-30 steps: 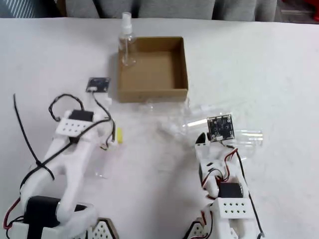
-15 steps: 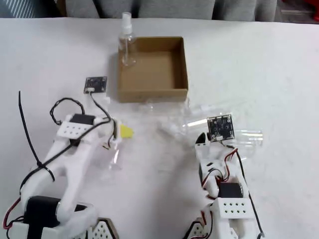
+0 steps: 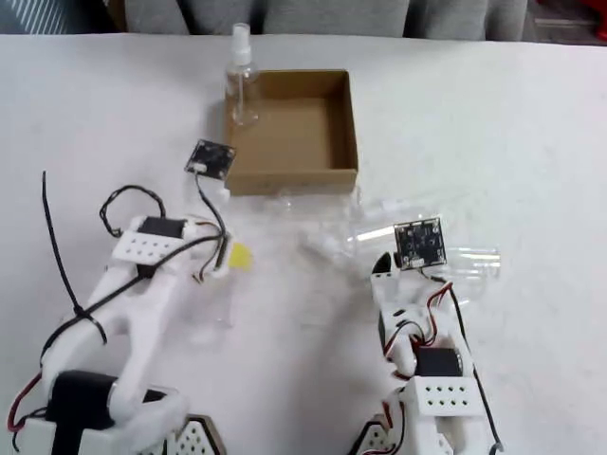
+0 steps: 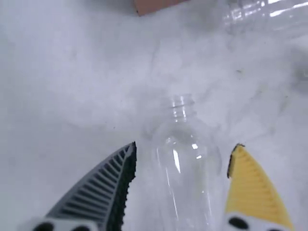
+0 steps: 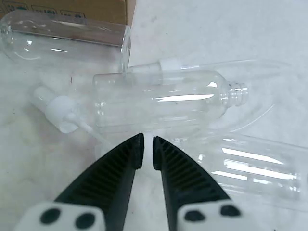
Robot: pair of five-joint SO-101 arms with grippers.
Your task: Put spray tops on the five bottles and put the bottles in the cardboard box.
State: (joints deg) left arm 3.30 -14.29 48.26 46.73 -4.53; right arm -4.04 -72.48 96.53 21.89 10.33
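A clear capless bottle (image 4: 185, 173) lies on the table between the grey and yellow fingers of my open left gripper (image 4: 185, 144), its neck toward the cardboard box (image 3: 285, 178). In the high view this gripper (image 3: 228, 261) is in front of the box's left corner. My right gripper (image 5: 148, 139) is shut on nothing, just short of a heap of clear bottles (image 3: 398, 223). Nearest it lie a capless bottle (image 5: 159, 101) and a white spray top (image 5: 60, 113). One bottle with a spray top (image 3: 242, 81) stands upright at the box's far left corner.
Two more clear bottles lie in the heap, one against the box (image 5: 62, 36) and one to the side (image 5: 255, 168). A second spray top with its tube (image 5: 168, 65) lies among them. Open white table stretches right of the box and at far left.
My left wrist has turned, its camera swinging right toward the box, and the yellow finger has come further into sight. The bottle under it shifted a little. The right arm kept still.
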